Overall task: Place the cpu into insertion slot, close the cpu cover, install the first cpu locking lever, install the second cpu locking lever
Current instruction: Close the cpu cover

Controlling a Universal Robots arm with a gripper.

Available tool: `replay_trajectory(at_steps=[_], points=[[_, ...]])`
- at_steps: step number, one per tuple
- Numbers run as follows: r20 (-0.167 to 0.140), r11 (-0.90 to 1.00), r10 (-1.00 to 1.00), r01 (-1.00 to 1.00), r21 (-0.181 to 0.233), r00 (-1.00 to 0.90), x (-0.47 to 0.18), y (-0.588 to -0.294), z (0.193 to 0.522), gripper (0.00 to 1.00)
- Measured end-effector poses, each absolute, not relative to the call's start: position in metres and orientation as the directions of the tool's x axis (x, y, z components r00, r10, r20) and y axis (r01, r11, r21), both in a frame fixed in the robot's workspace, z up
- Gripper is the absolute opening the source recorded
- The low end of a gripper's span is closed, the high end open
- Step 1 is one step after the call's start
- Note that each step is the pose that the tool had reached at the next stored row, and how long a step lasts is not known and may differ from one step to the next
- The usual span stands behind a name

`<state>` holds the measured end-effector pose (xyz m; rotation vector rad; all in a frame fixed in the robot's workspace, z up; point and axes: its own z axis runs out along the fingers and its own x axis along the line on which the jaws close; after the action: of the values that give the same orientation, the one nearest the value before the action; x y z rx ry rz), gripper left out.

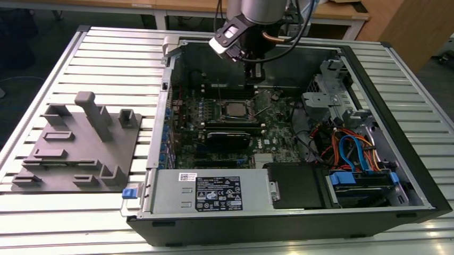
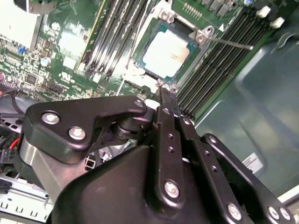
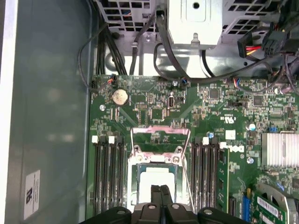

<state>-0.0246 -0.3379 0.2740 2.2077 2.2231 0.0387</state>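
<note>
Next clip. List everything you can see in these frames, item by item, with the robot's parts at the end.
table: one, silver slatted, under everything
computer case: one, black, open, on the table
fixture tray: one, grey, on the table, exterior view's left of the case
power supply: one, silver, labelled, inside the case nearest the exterior camera
motherboard: one, green, inside the case
cpu: one, silver-grey top, mid-motherboard
cpu cover: one, silvery frame, lying around the cpu
memory slots: two banks, black, flanking the cpu
coin battery: one, silver, on the motherboard
cables: several, orange, blue, black, exterior view's right of the case
arm: one, grey, above the case
end effector: one, black, shut, tips by the cpu cover's edge
</note>
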Motion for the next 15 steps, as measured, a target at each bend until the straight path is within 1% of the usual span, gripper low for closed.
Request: replay_trajectory(at_steps=[15], points=[[0.012, 0.007, 1.0, 1.0, 0.022, -0.007, -0.0195, -0.3378, 0.274, 0.1]])
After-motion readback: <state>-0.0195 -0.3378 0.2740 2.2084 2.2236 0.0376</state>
